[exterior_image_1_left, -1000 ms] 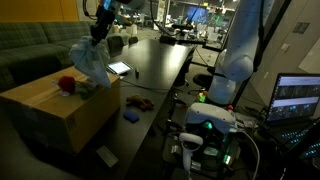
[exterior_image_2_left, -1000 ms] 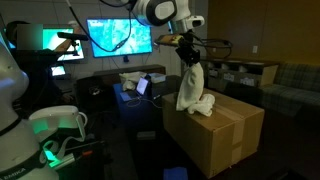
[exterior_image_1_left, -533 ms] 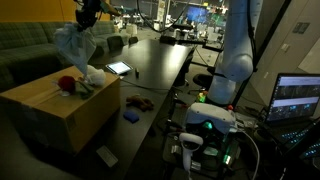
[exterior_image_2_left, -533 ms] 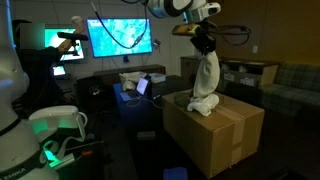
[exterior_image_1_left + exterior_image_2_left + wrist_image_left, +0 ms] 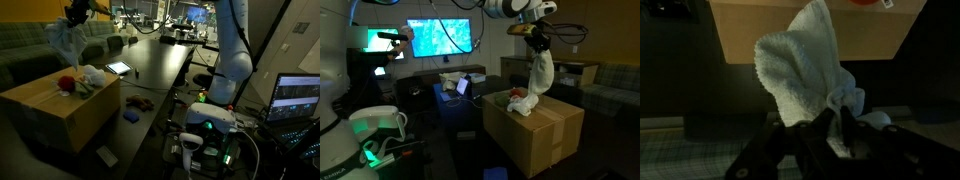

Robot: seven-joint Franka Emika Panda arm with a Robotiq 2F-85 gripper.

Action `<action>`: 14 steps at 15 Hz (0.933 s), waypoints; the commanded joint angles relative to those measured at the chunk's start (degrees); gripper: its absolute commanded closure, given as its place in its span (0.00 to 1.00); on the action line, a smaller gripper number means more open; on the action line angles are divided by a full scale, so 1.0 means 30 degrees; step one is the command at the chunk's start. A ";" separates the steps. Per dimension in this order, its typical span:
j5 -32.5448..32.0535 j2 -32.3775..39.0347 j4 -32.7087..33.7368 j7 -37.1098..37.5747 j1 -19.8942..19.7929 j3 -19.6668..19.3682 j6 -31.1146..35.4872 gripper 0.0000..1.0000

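Above the cardboard box (image 5: 55,110), a white towel (image 5: 63,40) is hanging in the air from the tool (image 5: 76,14), clear of the box top in both exterior views.

Held item: the white towel (image 5: 541,72), terry-textured, is drooping in one long fold. The wrist view is showing its bunched upper end (image 5: 805,75) rising out from between the dark fingers (image 5: 790,140).

Tool state: the tool (image 5: 832,120) is standing narrow, its jaws pinching a knot of the towel's fabric.

Items on the box top: a red item (image 5: 67,84) is lying near the middle. A second white cloth (image 5: 92,74) is lying crumpled just beside it, towards the edge. In an exterior view the second white cloth (image 5: 523,105) is sitting close under the towel's lower end; whether the two are touching cannot be told. These two pieces are occupying the part of the box top nearest the towel.

Surface: the cardboard box (image 5: 535,135) is standing on a long dark desk, its plain brown flaps closed.

Surroundings: the long dark desk (image 5: 155,60) is running beneath the box and carrying a lit tablet (image 5: 119,68). A small blue item (image 5: 131,116) is lying on the desk.

Room: a green sofa (image 5: 30,45) is standing behind the box, a large wall screen (image 5: 440,40) is glowing, and a laptop (image 5: 297,98) is running at the side.
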 commanded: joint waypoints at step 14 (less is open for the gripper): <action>-0.1680 0.9219 0.9374 -0.0056 0.0686 0.0157 -0.4361 0.97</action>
